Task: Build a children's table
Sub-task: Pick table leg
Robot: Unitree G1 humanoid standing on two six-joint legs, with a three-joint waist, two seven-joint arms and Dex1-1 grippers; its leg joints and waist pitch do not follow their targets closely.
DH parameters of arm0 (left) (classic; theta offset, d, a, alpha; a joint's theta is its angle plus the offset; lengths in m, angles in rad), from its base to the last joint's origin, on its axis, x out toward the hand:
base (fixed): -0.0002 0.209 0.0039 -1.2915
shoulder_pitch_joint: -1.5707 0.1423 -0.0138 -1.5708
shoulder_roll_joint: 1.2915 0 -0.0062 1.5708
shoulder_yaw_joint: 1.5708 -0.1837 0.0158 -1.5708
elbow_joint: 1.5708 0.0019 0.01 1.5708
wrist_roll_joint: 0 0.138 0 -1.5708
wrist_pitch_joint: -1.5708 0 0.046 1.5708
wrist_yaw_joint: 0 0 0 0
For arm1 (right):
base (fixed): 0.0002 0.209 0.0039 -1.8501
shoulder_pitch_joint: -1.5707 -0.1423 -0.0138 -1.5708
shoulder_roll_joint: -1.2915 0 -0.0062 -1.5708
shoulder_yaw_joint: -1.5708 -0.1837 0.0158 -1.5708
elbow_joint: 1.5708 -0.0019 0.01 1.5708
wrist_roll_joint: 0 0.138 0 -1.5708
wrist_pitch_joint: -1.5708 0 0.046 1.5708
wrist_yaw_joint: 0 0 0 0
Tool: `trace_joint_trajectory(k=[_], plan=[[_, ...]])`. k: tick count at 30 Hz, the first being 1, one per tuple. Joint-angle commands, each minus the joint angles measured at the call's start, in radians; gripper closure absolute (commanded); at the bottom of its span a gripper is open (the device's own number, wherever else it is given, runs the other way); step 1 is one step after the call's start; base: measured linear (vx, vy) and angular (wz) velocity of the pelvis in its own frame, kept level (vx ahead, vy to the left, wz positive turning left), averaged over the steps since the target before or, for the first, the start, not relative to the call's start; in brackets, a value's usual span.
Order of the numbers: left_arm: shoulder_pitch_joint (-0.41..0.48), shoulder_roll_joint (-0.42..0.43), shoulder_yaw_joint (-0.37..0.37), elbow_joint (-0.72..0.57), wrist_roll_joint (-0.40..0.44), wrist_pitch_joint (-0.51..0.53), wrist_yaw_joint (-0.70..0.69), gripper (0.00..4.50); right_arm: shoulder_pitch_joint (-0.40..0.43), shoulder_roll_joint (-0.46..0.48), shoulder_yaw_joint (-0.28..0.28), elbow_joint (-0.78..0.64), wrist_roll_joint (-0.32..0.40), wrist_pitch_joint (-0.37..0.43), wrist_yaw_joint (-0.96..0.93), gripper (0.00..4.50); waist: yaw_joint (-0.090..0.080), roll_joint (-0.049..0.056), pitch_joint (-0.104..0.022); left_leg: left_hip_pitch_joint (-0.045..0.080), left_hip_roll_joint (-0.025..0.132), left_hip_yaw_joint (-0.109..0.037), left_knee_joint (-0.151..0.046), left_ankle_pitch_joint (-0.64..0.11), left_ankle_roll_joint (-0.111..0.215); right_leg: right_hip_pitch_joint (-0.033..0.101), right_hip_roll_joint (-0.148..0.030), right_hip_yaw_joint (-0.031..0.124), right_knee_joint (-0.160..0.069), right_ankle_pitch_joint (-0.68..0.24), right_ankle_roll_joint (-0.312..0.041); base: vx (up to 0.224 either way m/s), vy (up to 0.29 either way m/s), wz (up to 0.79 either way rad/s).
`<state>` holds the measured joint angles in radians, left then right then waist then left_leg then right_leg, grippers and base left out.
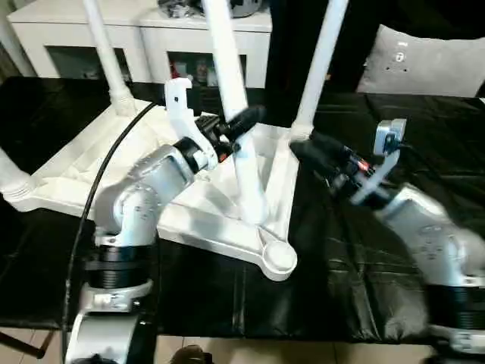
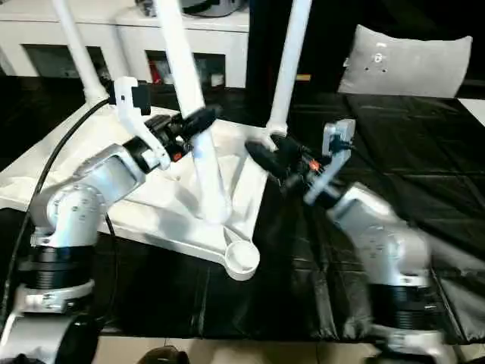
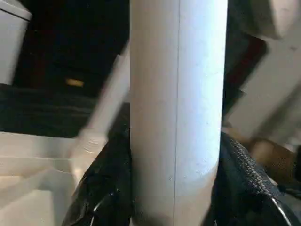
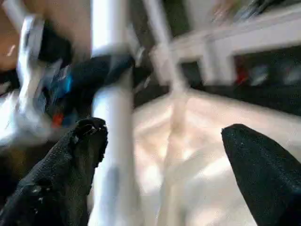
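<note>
Black sheeting covers the counter (image 1: 364, 288), with a long white cabinet (image 1: 151, 34) across the upper left of the frame and a white cushion (image 1: 424, 64) at upper right.

Starting at the left claw (image 1: 244, 121), near the middle of the frame: its black fingers are clenched around a white leg (image 1: 241, 152), partway up the shaft, and the left wrist view has the shaft wedged between the two pads. The right claw (image 2: 267, 158), just right of centre, stands released, its fingers spread wide with nothing between them, close beside the base of another leg (image 2: 286, 68).

The children's table (image 1: 204, 220) lies upside down on the counter, ribbed underside up. Legs rise from its far corners, and the near corner socket (image 1: 276, 258) at lower centre is open.

The parts look like light, stiff, smooth plastic, probably slippery under the pads. A grip low on the shaft, near the thick end, should give the best control when seating it.

No brand or writing can be read.
</note>
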<state>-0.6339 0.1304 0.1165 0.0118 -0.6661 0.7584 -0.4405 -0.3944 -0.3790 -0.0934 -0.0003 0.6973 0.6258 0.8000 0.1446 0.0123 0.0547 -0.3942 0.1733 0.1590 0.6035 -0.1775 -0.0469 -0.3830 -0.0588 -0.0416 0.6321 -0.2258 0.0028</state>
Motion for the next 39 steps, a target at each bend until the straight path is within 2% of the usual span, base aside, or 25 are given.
trace_joint_trajectory(k=[1,8,9,15,20,30,33,36,38,39], plan=[[-0.018,0.016,-0.025,-0.047,-0.023,0.003,-0.061,2.68,0.005,-0.03,0.05,-0.041,-0.004,0.031,0.066,0.19,0.005,-0.005,-0.074,0.019,0.046,-0.012,-0.06,-0.06,0.026,0.052,-0.078,0.038,-0.06,0.058,-0.218,0.0,0.0,0.0],[0.0,0.04,-0.095,-0.117,-0.045,-0.017,-0.192,2.68,-0.004,-0.07,0.133,-0.06,0.006,0.066,0.185,0.19,0.005,-0.007,-0.072,0.021,0.05,-0.012,-0.061,-0.079,0.025,0.049,-0.081,0.039,-0.063,0.018,-0.231,0.0,0.0,0.0],[0.004,0.049,-0.114,-0.137,-0.058,-0.012,-0.238,2.68,-0.011,-0.088,0.159,-0.055,-0.005,0.058,0.236,0.19,0.007,-0.006,-0.073,0.021,0.05,-0.011,-0.061,-0.077,0.025,0.049,-0.081,0.039,-0.062,0.02,-0.233,0.0,0.0,0.0],[0.006,0.083,-0.156,-0.153,-0.067,-0.009,-0.347,2.68,-0.043,-0.123,0.191,-0.034,0.005,0.045,0.367,0.19,0.006,-0.007,-0.07,0.021,0.05,-0.01,-0.061,-0.088,0.033,0.048,-0.081,0.04,-0.063,-0.001,-0.237,0.0,0.0,0.0],[-0.002,0.102,-0.19,-0.153,-0.064,-0.014,-0.408,2.68,-0.076,-0.151,0.248,0.012,-0.042,0.002,0.458,0.19,0.004,-0.007,-0.071,0.021,0.049,-0.009,-0.06,-0.09,0.029,0.047,-0.08,0.039,-0.063,-0.009,-0.241,0.0,0.0,0.0],[-0.008,0.089,-0.202,-0.151,-0.064,-0.022,-0.424,2.68,-0.108,-0.13,0.268,0.073,-0.073,-0.038,0.503,0.19,0.004,-0.009,-0.074,0.021,0.05,-0.009,-0.057,-0.075,0.043,0.049,-0.08,0.038,-0.058,0.024,-0.261,0.0,0.0,0.0],[-0.007,0.086,-0.204,-0.149,-0.06,-0.026,-0.425,2.68,-0.113,-0.125,0.272,0.079,-0.066,-0.035,0.525,0.54,0.003,-0.009,-0.074,0.021,0.05,-0.009,-0.057,-0.08,0.046,0.05,-0.08,0.038,-0.059,0.023,-0.265,0.0,0.0,0.0],[-0.007,0.081,-0.207,-0.144,-0.056,-0.031,-0.422,2.68,-0.115,-0.125,0.279,0.083,-0.07,-0.034,0.538,0.6,0.004,-0.008,-0.074,0.022,0.051,-0.01,-0.057,-0.085,0.045,0.049,-0.079,0.038,-0.059,0.016,-0.263,0.0,0.0,0.0],[-0.008,0.078,-0.211,-0.14,-0.054,-0.036,-0.42,2.68,-0.117,-0.127,0.284,0.088,-0.074,-0.028,0.553,0.97,0.003,-0.008,-0.073,0.022,0.05,-0.01,-0.057,-0.091,0.045,0.049,-0.079,0.038,-0.06,0.009,-0.263,0.0,0.0,0.0],[-0.009,0.076,-0.212,-0.137,-0.051,-0.038,-0.42,2.68,-0.116,-0.127,0.286,0.089,-0.076,-0.027,0.557,0.97,0.003,-0.007,-0.073,0.022,0.051,-0.01,-0.057,-0.094,0.042,0.049,-0.08,0.038,-0.061,0.004,-0.262,0.0,0.0,0.0]])
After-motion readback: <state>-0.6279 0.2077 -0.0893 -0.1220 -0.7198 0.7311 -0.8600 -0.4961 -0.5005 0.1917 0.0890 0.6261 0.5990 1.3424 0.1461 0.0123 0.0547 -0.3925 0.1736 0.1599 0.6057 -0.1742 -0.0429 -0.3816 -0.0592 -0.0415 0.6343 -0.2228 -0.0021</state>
